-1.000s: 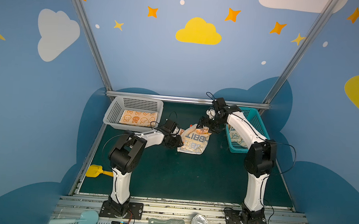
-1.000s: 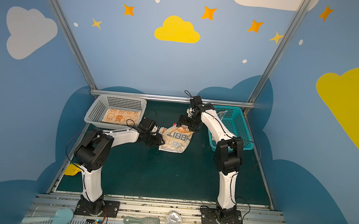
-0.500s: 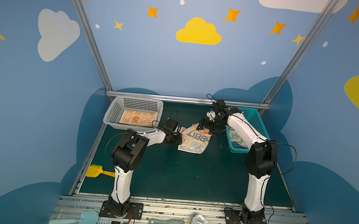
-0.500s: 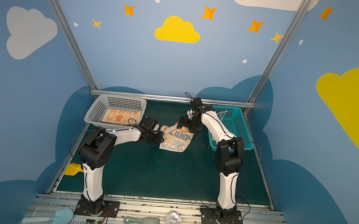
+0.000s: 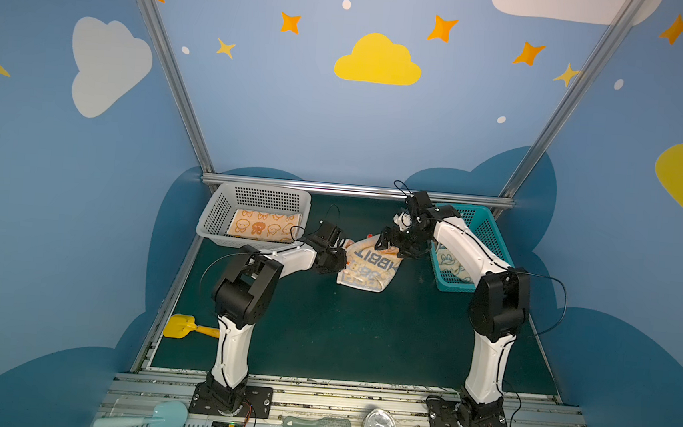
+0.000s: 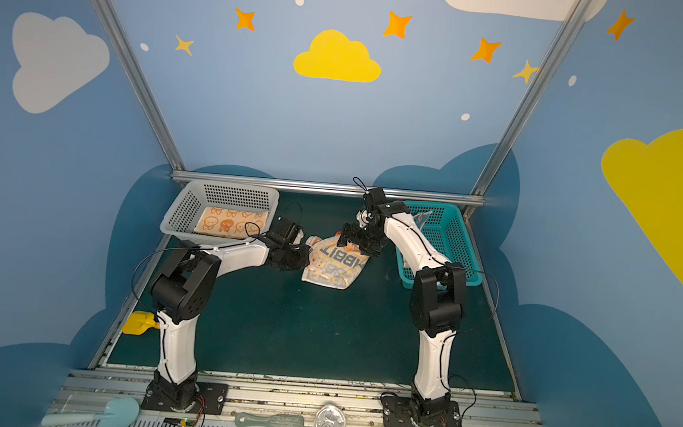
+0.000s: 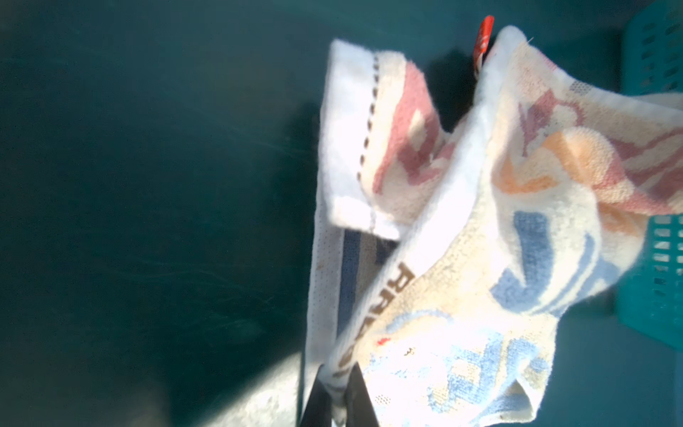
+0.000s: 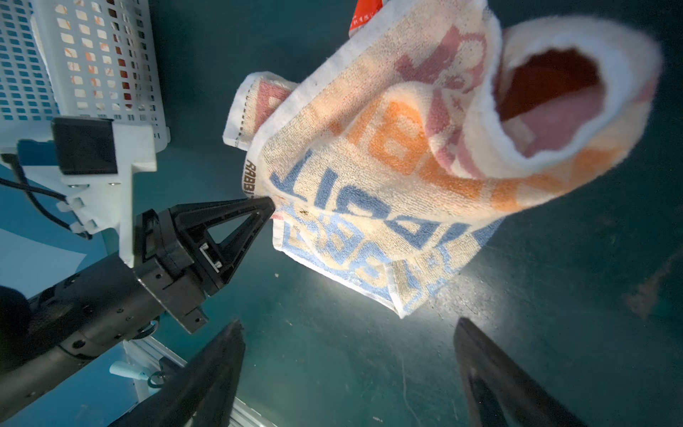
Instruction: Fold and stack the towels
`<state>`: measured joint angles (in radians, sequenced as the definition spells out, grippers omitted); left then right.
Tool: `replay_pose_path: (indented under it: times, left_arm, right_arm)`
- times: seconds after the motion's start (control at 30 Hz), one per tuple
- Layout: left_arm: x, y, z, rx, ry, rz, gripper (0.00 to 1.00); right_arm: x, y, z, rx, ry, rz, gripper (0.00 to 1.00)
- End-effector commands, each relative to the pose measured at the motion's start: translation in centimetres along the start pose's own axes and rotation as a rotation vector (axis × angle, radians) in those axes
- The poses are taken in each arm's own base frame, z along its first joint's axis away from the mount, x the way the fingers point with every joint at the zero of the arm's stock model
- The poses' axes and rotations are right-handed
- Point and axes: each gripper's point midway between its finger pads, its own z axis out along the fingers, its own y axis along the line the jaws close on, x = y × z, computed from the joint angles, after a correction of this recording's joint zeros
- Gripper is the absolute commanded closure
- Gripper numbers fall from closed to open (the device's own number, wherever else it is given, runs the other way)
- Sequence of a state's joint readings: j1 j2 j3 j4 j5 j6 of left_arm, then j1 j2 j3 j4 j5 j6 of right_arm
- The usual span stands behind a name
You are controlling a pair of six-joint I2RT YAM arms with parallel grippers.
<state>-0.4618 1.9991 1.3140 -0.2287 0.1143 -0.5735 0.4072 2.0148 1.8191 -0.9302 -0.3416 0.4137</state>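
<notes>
- In both top views the lettered towel [image 5: 369, 266] lies crumpled on the green mat [image 5: 322, 325]. My left gripper [image 5: 341, 260] sits at the towel's edge on the white basket's side, and its own body hides the tips.
- My right gripper [image 5: 389, 243] hangs over the lettered towel's far corner and covers part of the print. From above I cannot read its jaws.
- The orange bunny towel [image 5: 261, 226] lies flat in the white basket [image 5: 223, 213], left of the lettered towel. On the other side, the blue towel [image 5: 448, 261] in the teal basket [image 5: 486, 230] is half hidden behind my right arm [image 5: 466, 245].
- Left wrist view: my left jaws are pinched together on the lettered towel's hem, with only their tips in frame. The cloth is glaring and blurred.
- Right wrist view: my right jaws stand wide apart, gripping nothing, just short of the lettered towel. Their bases are cut off.
</notes>
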Motion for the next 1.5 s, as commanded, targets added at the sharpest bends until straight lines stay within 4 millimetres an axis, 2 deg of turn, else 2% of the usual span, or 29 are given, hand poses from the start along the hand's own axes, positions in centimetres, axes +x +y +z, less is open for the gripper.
replay_pose_path:
  times: [0.0, 0.1, 0.2, 0.3, 0.43, 0.63, 0.83, 1.0, 1.2, 1.3, 1.4, 1.47]
  left_arm:
    - [-1.5, -0.8, -3.1, -0.017, -0.044, 0.044, 0.95]
    - [-1.5, -1.1, -4.5, -0.013, -0.057, 0.055, 0.97]
    - [-0.5, -1.4, -5.7, 0.012, -0.048, 0.06, 0.97]
    - [1.3, -1.7, -6.6, 0.047, -0.029, 0.066, 0.97]
    - [4.8, -1.7, -7.5, 0.083, 0.013, 0.053, 0.97]
    - [9.6, -0.5, -6.9, 0.068, 0.081, 0.029, 0.97]
    - [13.0, 0.2, -5.6, 0.05, 0.137, 0.021, 0.97]
    - [13.2, 1.1, -5.1, 0.025, 0.133, 0.015, 0.97]
    - [11.4, 2.4, -5.6, 0.006, 0.103, -0.026, 0.97]
    - [10.5, 3.0, -5.8, 0.0, 0.089, -0.029, 0.97]
    - [10.1, 3.0, -5.6, 0.002, 0.091, -0.032, 0.97]
    - [10.2, 3.1, -5.6, 0.005, 0.095, -0.036, 0.97]
  right_arm:
    - [-0.1, 0.7, -1.6, -0.027, -0.031, -0.019, 0.11]
    - [-0.2, 0.8, -1.6, -0.027, -0.031, -0.01, 0.11]
    - [-0.1, 0.1, -1.9, 0.021, -0.028, 0.013, 0.11]
    - [0.3, -0.2, -2.2, 0.095, -0.02, -0.009, 0.11]
    - [0.5, -0.2, -2.4, 0.135, -0.008, -0.019, 0.11]
    - [0.0, -1.0, -0.8, 0.159, 0.024, 0.008, 0.11]
    - [0.2, 1.2, 1.3, 0.159, 0.107, -0.031, 0.11]
    - [0.3, 3.4, 3.4, 0.142, 0.13, -0.054, 0.12]
    - [-0.9, 6.3, 4.0, 0.102, 0.107, -0.103, 0.14]
    - [-1.6, 8.1, 5.7, 0.025, 0.066, -0.173, 0.16]
    - [-2.3, 8.8, 7.5, 0.023, 0.025, -0.22, 0.17]
    - [-3.2, 8.5, 8.6, 0.056, -0.013, -0.207, 0.17]
